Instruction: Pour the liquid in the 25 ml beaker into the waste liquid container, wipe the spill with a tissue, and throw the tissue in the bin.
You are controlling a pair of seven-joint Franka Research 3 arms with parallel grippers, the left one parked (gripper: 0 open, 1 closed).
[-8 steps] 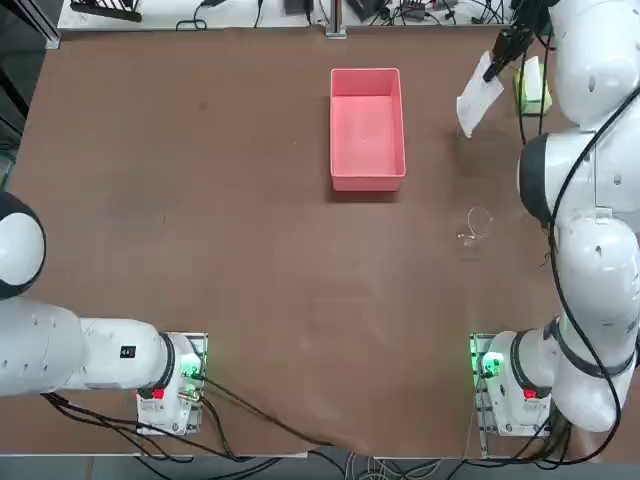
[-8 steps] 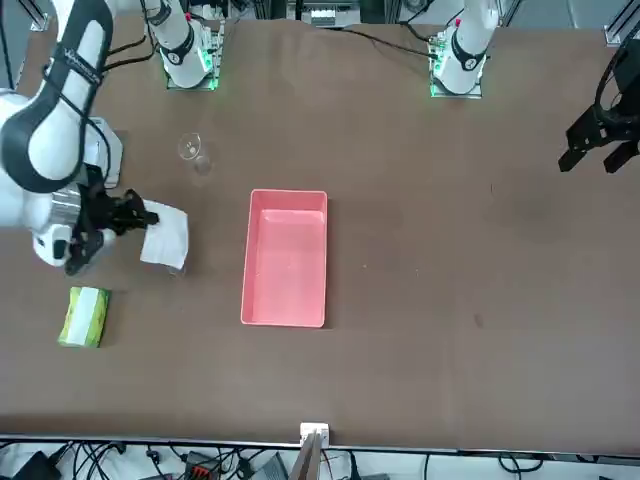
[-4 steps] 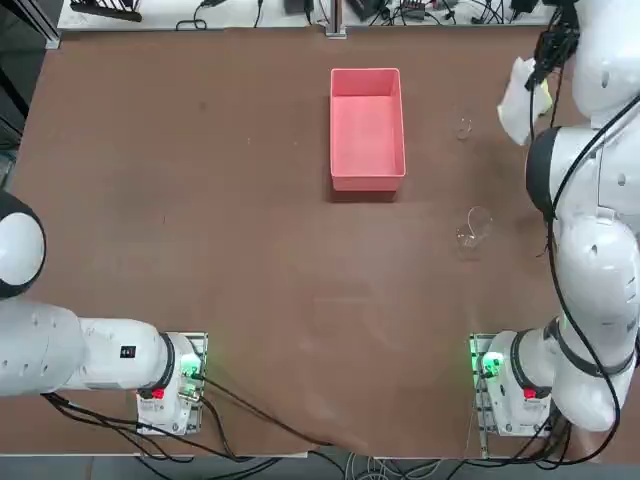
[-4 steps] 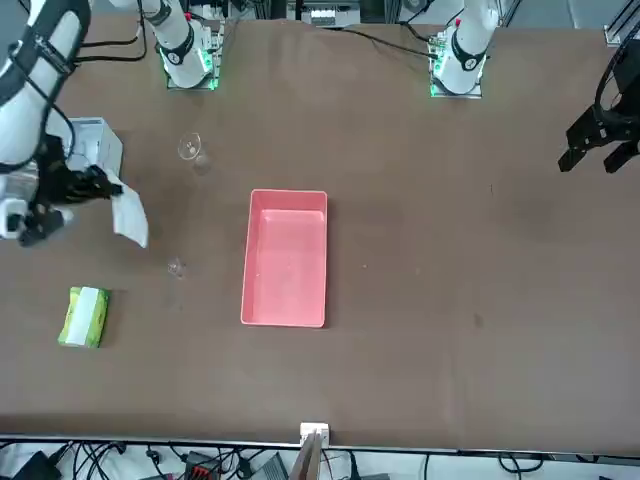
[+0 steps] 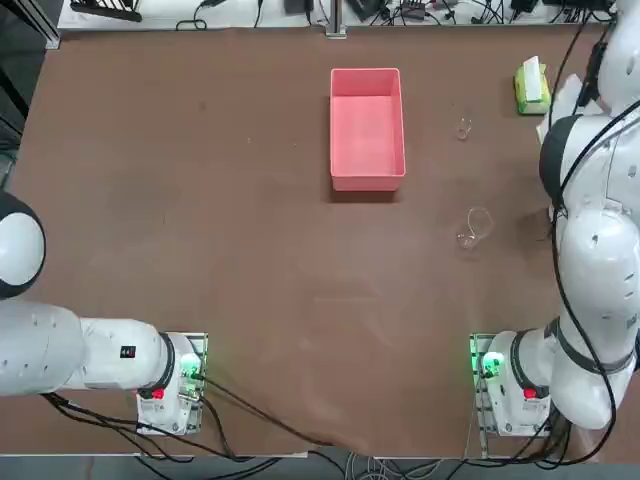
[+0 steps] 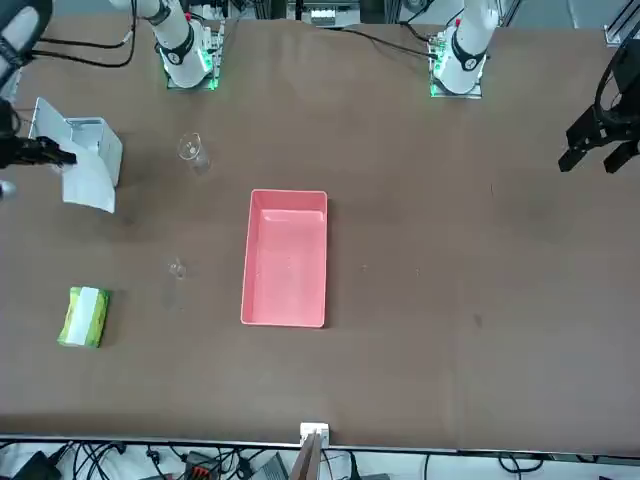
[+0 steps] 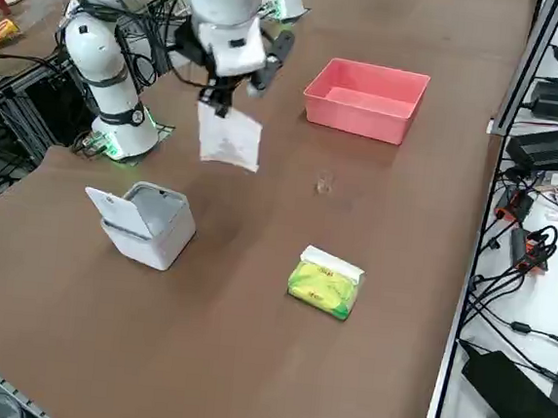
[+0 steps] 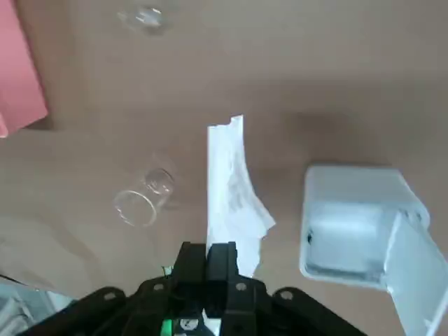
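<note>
The table point(image 6: 420, 330) carried the same layout as a second earlier; what had changed was the right arm's place. A second before, the right end effector point(image 7: 220, 99) had hung over the table between the pink waste liquid container point(image 6: 287, 258) and the yellow-green tissue pack point(image 6: 83, 316), close by the 25 ml beaker point(image 6: 177, 268). It had since swung away from that spot toward the table's edge on the robot's right, and now sat raised in the air near the bin point(image 7: 146, 223), not yet directly over it as far as the side view showed.

The waste liquid container had stayed where it was, well apart from the arm. The bin stood with its lid tipped open, mouth free. The larger beaker point(image 6: 192, 152) had not shifted, standing between the bin and the container.

The tissue point(image 7: 229, 137) had travelled with the arm: it hung down as a limp white sheet, pinched at its top edge by the fully closed fingers of the end effector, clear of the table. The 25 ml beaker stood upright and alone where the arm had left it.

By my reading, pouring and wiping were over and only the drop into the bin remained; the sheet would need to come over the open mouth before release
</note>
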